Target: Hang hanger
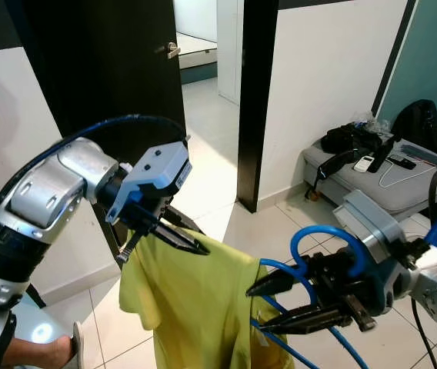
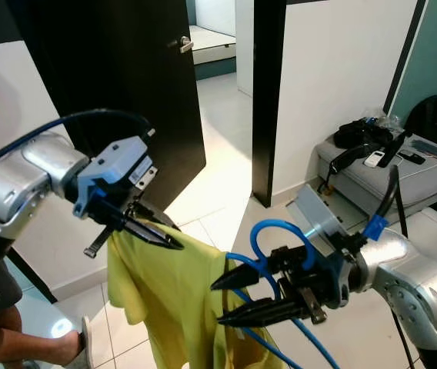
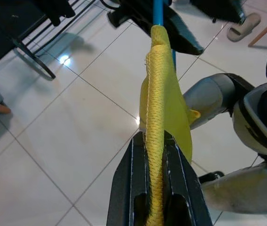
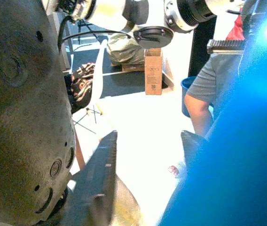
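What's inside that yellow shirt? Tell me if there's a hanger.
The yellow shirt drapes from the left gripper, whose fingers pinch its seam. A blue bar emerges at its far end. The hanger within is only partly covered by fabric. The right gripper is open beside it.

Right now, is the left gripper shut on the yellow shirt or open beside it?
Shut on it. In the left wrist view the two black fingers press the yellow shirt edge between them, and the shirt hangs from the left gripper.
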You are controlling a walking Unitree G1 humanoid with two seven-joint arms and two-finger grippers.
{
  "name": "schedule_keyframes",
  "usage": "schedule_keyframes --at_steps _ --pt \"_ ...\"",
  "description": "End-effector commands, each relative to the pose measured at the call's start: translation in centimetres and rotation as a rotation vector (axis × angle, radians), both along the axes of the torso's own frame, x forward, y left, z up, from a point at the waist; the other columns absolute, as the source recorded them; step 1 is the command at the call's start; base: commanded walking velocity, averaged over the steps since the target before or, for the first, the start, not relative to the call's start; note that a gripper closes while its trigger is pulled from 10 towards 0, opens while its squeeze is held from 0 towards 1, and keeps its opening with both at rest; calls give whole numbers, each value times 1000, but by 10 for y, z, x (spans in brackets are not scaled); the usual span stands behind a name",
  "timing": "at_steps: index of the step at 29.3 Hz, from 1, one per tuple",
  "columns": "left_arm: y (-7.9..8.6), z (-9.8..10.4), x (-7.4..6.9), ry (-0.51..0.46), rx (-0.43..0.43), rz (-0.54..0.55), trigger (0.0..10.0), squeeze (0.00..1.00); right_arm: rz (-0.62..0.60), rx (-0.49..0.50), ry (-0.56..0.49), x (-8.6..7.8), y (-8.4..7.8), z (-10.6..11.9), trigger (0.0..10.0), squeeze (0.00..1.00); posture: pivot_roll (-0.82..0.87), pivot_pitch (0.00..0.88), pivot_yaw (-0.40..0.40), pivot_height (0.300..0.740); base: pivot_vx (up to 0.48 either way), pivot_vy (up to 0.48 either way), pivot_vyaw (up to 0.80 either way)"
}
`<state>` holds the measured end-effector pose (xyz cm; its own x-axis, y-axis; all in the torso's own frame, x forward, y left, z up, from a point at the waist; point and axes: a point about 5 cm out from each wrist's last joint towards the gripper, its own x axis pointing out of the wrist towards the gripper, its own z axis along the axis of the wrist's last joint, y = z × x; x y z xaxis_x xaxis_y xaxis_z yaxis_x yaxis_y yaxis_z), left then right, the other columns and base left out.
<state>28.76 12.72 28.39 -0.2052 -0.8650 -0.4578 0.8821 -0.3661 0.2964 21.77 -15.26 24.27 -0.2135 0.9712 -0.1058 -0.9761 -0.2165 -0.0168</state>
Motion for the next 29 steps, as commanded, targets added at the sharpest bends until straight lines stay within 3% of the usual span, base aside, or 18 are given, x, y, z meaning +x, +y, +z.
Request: schedule_keyframes --at_steps 1,7,9,11,14,16,17,18,19,21,25,29 --pt "2 -3 2 8 -7 28 0 0 -13 -26 15 1 -4 -5 10000 1000 -88 0 48 740 0 0 0" --pt "12 -14 9 27 -7 112 0 0 -58 -93 43 1 -21 -14 10000 1000 -88 0 47 740 0 0 0" --pt "23 -25 14 51 -10 191 0 0 -142 -210 53 2 -40 -30 10000 1000 -89 0 45 740 0 0 0" --pt "23 -25 14 51 -10 191 0 0 -142 -210 53 2 -40 -30 10000 1000 -89 0 45 740 0 0 0" --pt "31 -33 15 67 -8 241 0 0 -224 -285 54 4 -55 -41 10000 1000 -87 0 42 740 0 0 0" --pt "31 -33 15 67 -8 241 0 0 -224 -285 54 4 -55 -41 10000 1000 -87 0 42 740 0 0 0" --pt "41 -44 15 86 1 299 0 0 -383 -248 28 13 -72 -45 10000 1000 -81 0 41 740 0 0 0" --pt "41 -44 15 86 1 299 0 0 -383 -248 28 13 -72 -45 10000 1000 -81 0 41 740 0 0 0" --pt "44 -48 15 91 4 319 0 0 -460 -212 12 18 -77 -45 10000 1000 -81 0 41 740 0 0 0" --pt "44 -48 15 91 4 319 0 0 -460 -212 12 18 -77 -45 10000 1000 -81 0 41 740 0 0 0" --pt "46 -65 13 96 7 375 0 0 -668 -109 -49 33 -83 -47 10000 1000 -78 0 44 740 0 0 0" --pt "44 -74 11 105 -8 400 0 0 -745 -71 -80 37 -82 -50 10000 1000 -77 0 45 740 0 0 0"
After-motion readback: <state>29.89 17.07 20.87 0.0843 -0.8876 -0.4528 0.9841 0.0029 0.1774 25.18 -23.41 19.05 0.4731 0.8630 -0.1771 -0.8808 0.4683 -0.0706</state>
